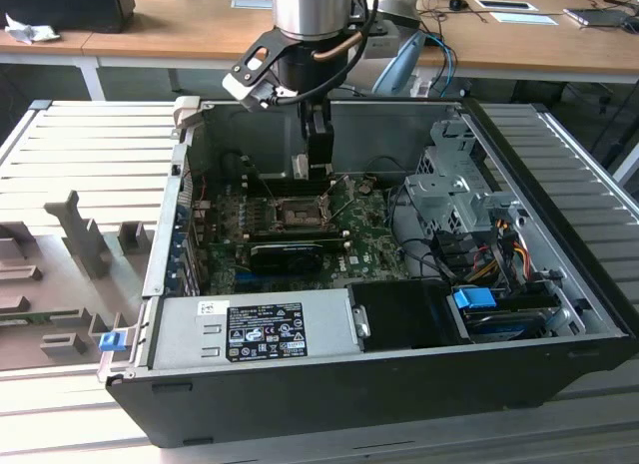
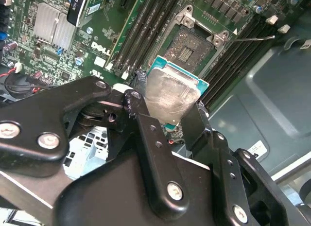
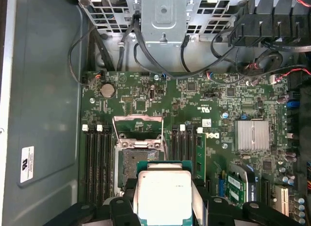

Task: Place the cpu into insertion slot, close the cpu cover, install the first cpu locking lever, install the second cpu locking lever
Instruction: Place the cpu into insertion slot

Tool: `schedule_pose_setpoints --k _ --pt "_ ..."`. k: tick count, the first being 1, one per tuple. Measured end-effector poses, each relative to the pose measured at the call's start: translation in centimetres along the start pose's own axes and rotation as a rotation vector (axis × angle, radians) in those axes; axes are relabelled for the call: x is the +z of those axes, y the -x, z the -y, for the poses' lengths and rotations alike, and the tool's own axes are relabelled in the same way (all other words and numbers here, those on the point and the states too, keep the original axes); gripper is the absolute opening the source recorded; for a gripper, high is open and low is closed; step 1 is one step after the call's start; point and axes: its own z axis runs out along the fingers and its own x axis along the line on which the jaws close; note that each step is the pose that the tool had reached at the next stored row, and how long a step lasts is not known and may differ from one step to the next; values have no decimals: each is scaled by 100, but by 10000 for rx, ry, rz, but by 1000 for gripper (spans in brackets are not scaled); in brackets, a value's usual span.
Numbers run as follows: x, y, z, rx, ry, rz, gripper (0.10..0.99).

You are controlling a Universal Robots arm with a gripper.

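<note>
We find the pincer (image 2: pixel 170 112) clamped on the cpu (image 2: pixel 172 92). A black finger presses on each of two opposite edges, and the chip's far half juts out past the fingertips.

In the exterior view the pincer (image 1: pixel 318 153) hangs inside the open computer case (image 1: pixel 559 314) above the motherboard (image 1: pixel 369 246). The insertion slot (image 1: pixel 300 213) lies at about six o'clock from the pincer, near but lower, with a clear gap between them. We judge that the chip is not yet seated.

In the first wrist view the cpu (image 3: pixel 163 194) overlaps one edge of the insertion slot (image 3: pixel 137 160), so it sits slightly off-centre from the slot. The chip is close to square, with no long axis to speak of, and its edges look roughly parallel to the slot's. The cpu cover (image 3: pixel 138 119) is swung open at the slot's far side and leaves the contact bed bare. In the second wrist view a thin locking lever (image 2: pixel 252 39) also stands clear of the slot (image 2: pixel 194 46).

The cpu has a pale silvery lid, dull and faintly smeared, set on a green board that shows as a narrow border. It looks flat and rigid, and the pincer holds it roughly level with the lid facing up.
</note>
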Motion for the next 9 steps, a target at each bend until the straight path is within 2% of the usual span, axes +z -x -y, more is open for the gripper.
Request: schedule_pose_setpoints --k 9 --pt "51 1 9 -142 -3 -12 529"
